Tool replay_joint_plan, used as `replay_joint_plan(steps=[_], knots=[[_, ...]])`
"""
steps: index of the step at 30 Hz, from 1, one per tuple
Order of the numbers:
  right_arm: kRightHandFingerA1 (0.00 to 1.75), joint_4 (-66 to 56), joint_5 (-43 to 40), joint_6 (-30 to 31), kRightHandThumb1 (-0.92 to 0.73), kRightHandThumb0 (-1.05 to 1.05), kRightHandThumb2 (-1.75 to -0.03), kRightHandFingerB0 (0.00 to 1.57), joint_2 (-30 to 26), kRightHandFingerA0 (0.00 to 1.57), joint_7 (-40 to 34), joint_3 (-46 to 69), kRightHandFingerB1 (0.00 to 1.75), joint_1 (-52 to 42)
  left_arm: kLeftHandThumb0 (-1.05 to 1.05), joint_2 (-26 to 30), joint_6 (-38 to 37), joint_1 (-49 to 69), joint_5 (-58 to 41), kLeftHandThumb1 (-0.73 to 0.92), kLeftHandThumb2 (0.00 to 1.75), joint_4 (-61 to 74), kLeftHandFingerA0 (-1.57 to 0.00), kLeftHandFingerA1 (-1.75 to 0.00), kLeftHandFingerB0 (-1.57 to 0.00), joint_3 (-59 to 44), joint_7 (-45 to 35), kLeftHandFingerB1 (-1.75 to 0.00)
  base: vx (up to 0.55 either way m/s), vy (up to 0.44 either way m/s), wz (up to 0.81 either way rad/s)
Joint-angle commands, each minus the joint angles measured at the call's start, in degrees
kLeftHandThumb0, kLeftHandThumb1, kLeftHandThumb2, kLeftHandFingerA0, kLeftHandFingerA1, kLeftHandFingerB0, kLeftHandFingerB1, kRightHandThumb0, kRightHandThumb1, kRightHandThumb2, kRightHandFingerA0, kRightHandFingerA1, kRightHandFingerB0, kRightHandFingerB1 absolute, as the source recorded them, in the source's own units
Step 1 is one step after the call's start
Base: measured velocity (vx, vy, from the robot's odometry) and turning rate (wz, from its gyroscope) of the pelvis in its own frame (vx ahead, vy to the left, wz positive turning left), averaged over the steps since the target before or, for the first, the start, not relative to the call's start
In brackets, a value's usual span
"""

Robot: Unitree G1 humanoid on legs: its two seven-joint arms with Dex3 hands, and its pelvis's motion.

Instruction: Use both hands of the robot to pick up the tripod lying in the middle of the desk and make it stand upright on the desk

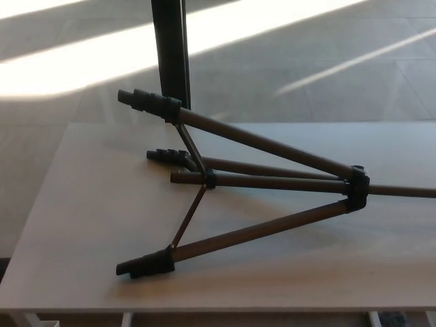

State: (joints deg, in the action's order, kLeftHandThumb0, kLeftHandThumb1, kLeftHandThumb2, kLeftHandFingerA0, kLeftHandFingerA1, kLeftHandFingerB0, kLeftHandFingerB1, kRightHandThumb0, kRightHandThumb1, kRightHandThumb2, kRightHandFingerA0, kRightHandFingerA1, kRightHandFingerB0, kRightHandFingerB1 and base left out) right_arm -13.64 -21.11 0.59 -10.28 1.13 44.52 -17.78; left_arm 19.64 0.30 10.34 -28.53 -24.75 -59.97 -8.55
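The tripod [259, 182] lies on its side across the light wooden desk [82, 204] in the head view. Its three brown legs are spread, with black feet [144, 264] pointing to the picture's left. One foot [143, 101] sticks up past the desk's far edge. The legs meet at a black collar [357, 189] on the right, and the centre column [402, 192] runs off the right edge of the picture. Thin braces join the legs to a small hub [210, 179]. Neither of my hands shows anywhere.
A dark vertical post [170, 51] stands behind the desk's far edge, close to the raised foot. Beyond it is a grey floor with bright sunlit stripes. The desk's left corner and near edge are in view.
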Motion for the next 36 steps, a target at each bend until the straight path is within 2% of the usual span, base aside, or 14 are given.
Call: replay_joint_plan(steps=[1, 8, 9, 12, 14, 15, 17, 18, 22, 23, 26, 27, 31, 36], knots=[[0.59, -29.78, -8.76, 8.61, -0.64, -0.58, -0.59, 0.57, 9.27, 0.67, -12.23, -16.97, 0.45, 9.86, -0.57, -2.6, 14.72, -9.47, -15.15, 0.74, 0.62, 49.66, -0.86, -0.54, -0.77, 14.07, 16.91, -0.51, 0.0, 0.0, 0.0], [0.63, -28.7, -6.28, 12.2, -0.67, -0.55, -0.6, 0.55, 16.56, 0.66, -10.97, -28.02, 0.47, 10.34, -0.56, -6.05, 16.13, -14.85, -7.84, 0.76, 0.62, 55.26, -0.68, -0.63, -0.56, 24.88, 16.31, -0.54, 0.0, 0.0, 0.0], [0.65, -28.57, -6.44, 12.68, -0.62, -0.55, -0.6, 0.52, 17.19, 0.66, -10.91, -28.82, 0.49, 10.33, -0.55, -6.45, 16.02, -14.9, -7.22, 0.78, 0.63, 55.55, -0.69, -0.65, -0.55, 25.86, 15.57, -0.55, 0.0, 0.0, 0.0], [0.66, -28.01, -6.84, 14.74, -0.62, -0.55, -0.61, 0.51, 19.41, 0.67, -11.51, -31.27, 0.49, 10.43, -0.54, -8.4, 16.6, -15.0, -5.12, 0.8, 0.64, 56.76, -0.69, -0.64, -0.53, 29.38, 14.76, -0.55, 0.0, 0.0, 0.0], [0.67, -27.25, -5.63, 17.54, -0.64, -0.55, -0.61, 0.5, 20.55, 0.63, -12.12, -33.66, 0.49, 10.5, -0.52, -10.3, 17.76, -14.88, -2.46, 0.83, 0.64, 58.15, -0.73, -0.65, -0.54, 33.34, 15.04, -0.55, 0.0, 0.0, 0.0], [0.76, -26.63, -5.4, 17.43, -0.53, -0.47, -0.97, 0.41, 20.76, 0.64, -11.58, -34.08, 0.6, 10.47, -0.51, -10.92, 18.11, -14.82, -2.66, 0.83, 0.65, 58.56, -0.73, -0.66, -0.52, 34.16, 15.1, -0.55, 0.0, 0.0, 0.0], [0.74, -24.98, -5.84, 18.79, -0.54, -0.46, -0.98, 0.42, 20.74, 0.6, -10.28, -35.14, 0.6, 10.26, -0.52, -11.51, 18.26, -14.97, -0.36, 0.84, 0.65, 58.96, -0.71, -0.68, -0.54, 37.08, 14.2, -0.55, 0.0, 0.0, 0.0], [0.67, -24.47, -6.03, 19.86, -0.66, -0.53, -0.61, 0.52, 20.81, 0.6, -10.4, -35.39, 0.51, 10.57, -0.5, -11.65, 18.44, -15.37, 0.79, 0.85, 0.65, 59.04, -0.72, -0.69, -0.54, 38.22, 14.08, -0.55, 0.0, 0.0, 0.0], [0.67, -22.95, -6.75, 22.77, -0.64, -0.54, -0.6, 0.53, 21.47, 0.61, -11.43, -35.66, 0.52, 11.78, -0.47, -11.44, 20.41, -17.42, 1.24, 0.84, 0.64, 59.47, -0.74, -0.67, -0.54, 40.83, 14.51, -0.54, 0.0, 0.0, 0.0], [0.68, -22.11, -6.17, 23.31, -0.65, -0.55, -0.61, 0.51, 21.01, 0.6, -10.76, -36.17, 0.52, 12.0, -0.48, -10.09, 20.52, -18.51, 2.9, 0.84, 0.65, 58.94, -0.68, -0.66, -0.51, 42.38, 13.04, -0.52, 0.0, 0.0, 0.0], [0.68, -20.06, -5.01, 25.54, -0.67, -0.55, -0.6, 0.55, 20.83, 0.61, -11.25, -37.04, 0.53, 13.03, -0.52, -8.1, 21.94, -22.89, 5.55, 0.79, 0.64, 57.42, -0.71, -0.64, -0.54, 45.99, 12.38, -0.52, 0.0, 0.0, 0.0], [0.69, -19.62, -4.95, 25.84, -0.66, -0.55, -0.6, 0.54, 21.05, 0.61, -11.47, -37.1, 0.53, 13.16, -0.5, -7.49, 22.47, -24.31, 6.16, 0.83, 0.64, 57.19, -0.68, -0.67, -0.51, 46.88, 12.17, -0.54, 0.0, 0.0, 0.0], [0.68, -17.57, -3.82, 25.92, -0.68, -0.54, -0.61, 0.54, 20.32, 0.61, -11.14, -36.91, 0.54, 13.34, -0.45, -5.13, 23.81, -31.36, 8.73, 0.81, 0.65, 54.83, -0.74, -0.63, -0.53, 51.38, 10.5, -0.52, 0.0, 0.0, 0.0], [0.67, -16.26, -3.17, 26.82, -0.69, -0.55, -0.61, 0.58, 20.2, 0.63, -12.1, -36.4, 0.54, 13.25, -0.51, -1.45, 23.12, -38.46, 12.34, 0.79, 0.64, 50.53, -0.74, -0.62, -0.58, 56.9, 7.38, -0.5, 0.0, 0.0, 0.0]])
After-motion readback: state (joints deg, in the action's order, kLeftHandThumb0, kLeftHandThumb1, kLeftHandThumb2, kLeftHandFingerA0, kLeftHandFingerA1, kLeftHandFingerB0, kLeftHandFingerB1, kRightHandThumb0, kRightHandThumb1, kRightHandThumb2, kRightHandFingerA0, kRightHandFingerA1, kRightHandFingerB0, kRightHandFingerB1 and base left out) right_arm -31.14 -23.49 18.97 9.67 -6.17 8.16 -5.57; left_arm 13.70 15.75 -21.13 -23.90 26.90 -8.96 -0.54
